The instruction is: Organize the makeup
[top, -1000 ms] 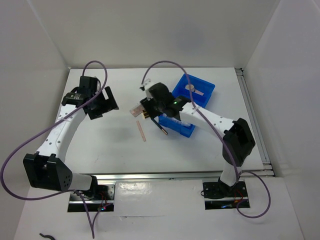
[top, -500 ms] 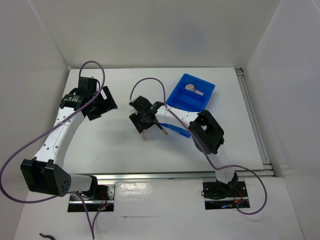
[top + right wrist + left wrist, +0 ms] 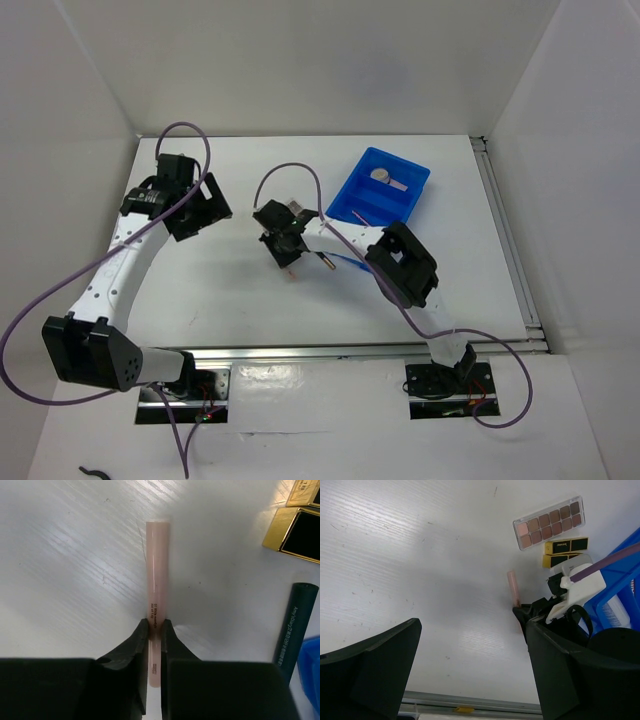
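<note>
Because the pink tube (image 3: 157, 565) lies flat on the desk (image 3: 60, 555), the right tool (image 3: 154, 626) clamps its lower-frame end; the left tool (image 3: 472, 630) hangs released.

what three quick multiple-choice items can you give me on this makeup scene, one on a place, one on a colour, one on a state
1. Where does the blue bin sit on the table?
A) far side, right of centre
B) near left corner
C) between the arm bases

2. What colour is the thin tube in the jaws of the right gripper?
A) green
B) pale pink
C) black

3. How do the jaws of the left gripper stand?
A) shut on the palette
B) shut on a pencil
C) open, holding nothing

Key:
1 A, the top view shows the bin on the far side, right of centre.
2 B, the right wrist view shows a pale pink tube pinched between the jaws.
3 C, the left wrist view shows the jaws wide apart with only bare table between them.
</note>
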Robot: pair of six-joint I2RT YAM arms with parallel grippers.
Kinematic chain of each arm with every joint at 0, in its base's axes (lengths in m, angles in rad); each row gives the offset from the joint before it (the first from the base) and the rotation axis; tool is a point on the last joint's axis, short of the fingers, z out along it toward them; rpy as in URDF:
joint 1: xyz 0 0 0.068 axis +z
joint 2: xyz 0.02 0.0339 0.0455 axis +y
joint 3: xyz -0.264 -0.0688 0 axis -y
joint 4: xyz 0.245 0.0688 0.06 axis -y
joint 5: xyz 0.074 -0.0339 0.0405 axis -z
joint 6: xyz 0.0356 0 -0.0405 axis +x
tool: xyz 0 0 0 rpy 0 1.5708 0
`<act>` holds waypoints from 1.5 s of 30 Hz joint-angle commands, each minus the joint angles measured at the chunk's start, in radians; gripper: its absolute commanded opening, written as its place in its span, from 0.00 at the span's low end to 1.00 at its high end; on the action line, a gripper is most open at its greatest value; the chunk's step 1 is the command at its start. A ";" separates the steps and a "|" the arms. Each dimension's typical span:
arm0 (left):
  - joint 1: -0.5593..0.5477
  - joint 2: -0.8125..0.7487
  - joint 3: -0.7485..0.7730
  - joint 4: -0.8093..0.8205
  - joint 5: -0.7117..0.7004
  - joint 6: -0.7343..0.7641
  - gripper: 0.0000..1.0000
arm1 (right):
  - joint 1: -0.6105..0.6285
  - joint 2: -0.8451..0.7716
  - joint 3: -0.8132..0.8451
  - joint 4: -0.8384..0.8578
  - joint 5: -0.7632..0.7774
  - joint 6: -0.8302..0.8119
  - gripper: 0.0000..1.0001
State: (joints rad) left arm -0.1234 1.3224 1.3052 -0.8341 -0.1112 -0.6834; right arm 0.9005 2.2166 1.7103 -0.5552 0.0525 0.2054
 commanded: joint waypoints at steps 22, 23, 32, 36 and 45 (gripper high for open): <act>-0.001 0.074 0.072 0.036 0.016 0.044 1.00 | -0.265 -0.566 -0.386 0.281 0.311 -0.544 0.00; -0.001 0.086 0.072 0.036 0.007 0.044 1.00 | -0.290 -0.566 -0.405 0.296 0.311 -0.555 0.00; -0.001 0.130 0.081 0.036 -0.002 0.044 1.00 | -0.400 -0.499 -0.537 0.397 0.283 -0.577 0.00; -0.001 0.149 0.091 0.036 -0.002 0.044 1.00 | -0.410 -0.465 -0.537 0.397 0.244 -0.587 0.00; -0.001 0.167 0.091 0.036 -0.002 0.035 1.00 | -0.419 -0.402 -0.496 0.387 0.210 -0.568 0.14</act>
State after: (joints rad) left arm -0.1234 1.4788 1.3552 -0.8078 -0.1066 -0.6563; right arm 0.4835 1.8133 1.1694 -0.2085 0.2810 -0.3756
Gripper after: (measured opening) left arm 1.000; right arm 0.143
